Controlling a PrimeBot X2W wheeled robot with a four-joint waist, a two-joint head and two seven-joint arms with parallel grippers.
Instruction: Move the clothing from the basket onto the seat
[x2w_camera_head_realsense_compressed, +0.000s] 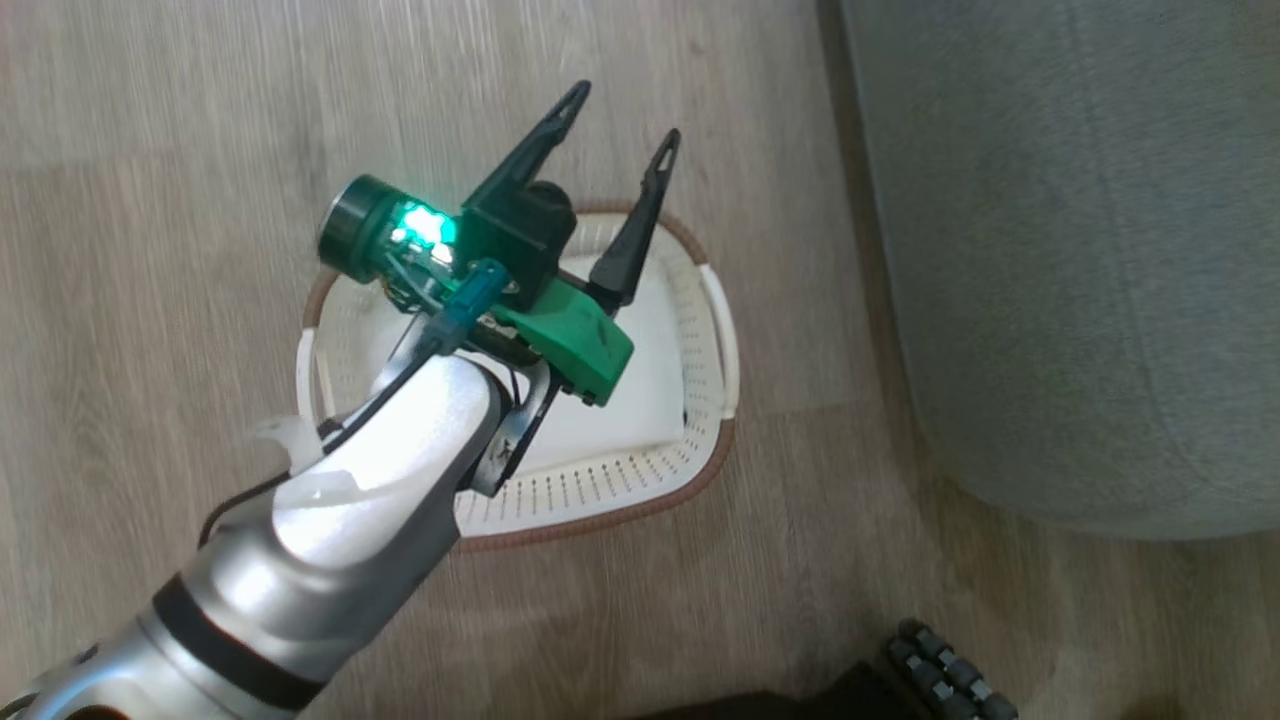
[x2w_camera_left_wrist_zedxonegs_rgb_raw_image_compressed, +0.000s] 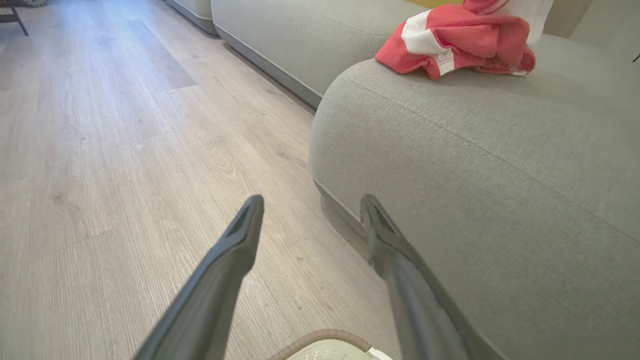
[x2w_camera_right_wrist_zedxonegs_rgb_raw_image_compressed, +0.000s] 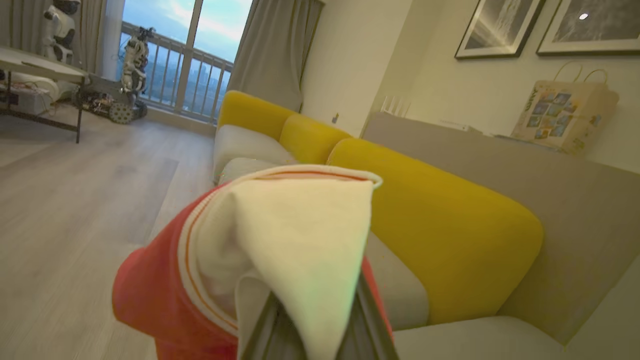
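In the head view my left gripper (x2w_camera_head_realsense_compressed: 626, 112) hangs open above the white basket (x2w_camera_head_realsense_compressed: 715, 300), whose brown rim encircles a flat white liner (x2w_camera_head_realsense_compressed: 640, 400). Nothing sits between its fingers, as the left wrist view of that gripper (x2w_camera_left_wrist_zedxonegs_rgb_raw_image_compressed: 311, 200) shows, with the basket rim (x2w_camera_left_wrist_zedxonegs_rgb_raw_image_compressed: 325, 336) below them. The red clothing (x2w_camera_left_wrist_zedxonegs_rgb_raw_image_compressed: 460, 42) with its white band hangs bunched over the grey-green seat (x2w_camera_left_wrist_zedxonegs_rgb_raw_image_compressed: 475, 150), which fills the right side of the head view (x2w_camera_head_realsense_compressed: 1080, 250). My right gripper (x2w_camera_right_wrist_zedxonegs_rgb_raw_image_compressed: 317, 320) is shut on the clothing (x2w_camera_right_wrist_zedxonegs_rgb_raw_image_compressed: 280, 240), and the fabric drapes over its fingers.
Wood floor surrounds the basket. A dark ribbed part (x2w_camera_head_realsense_compressed: 940, 670) sits at the bottom right of the head view. Yellow back cushions (x2w_camera_right_wrist_zedxonegs_rgb_raw_image_compressed: 425, 220) line the sofa. A table with equipment (x2w_camera_right_wrist_zedxonegs_rgb_raw_image_compressed: 40, 65) stands far left, and a paper bag (x2w_camera_right_wrist_zedxonegs_rgb_raw_image_compressed: 565, 115) stands behind the sofa.
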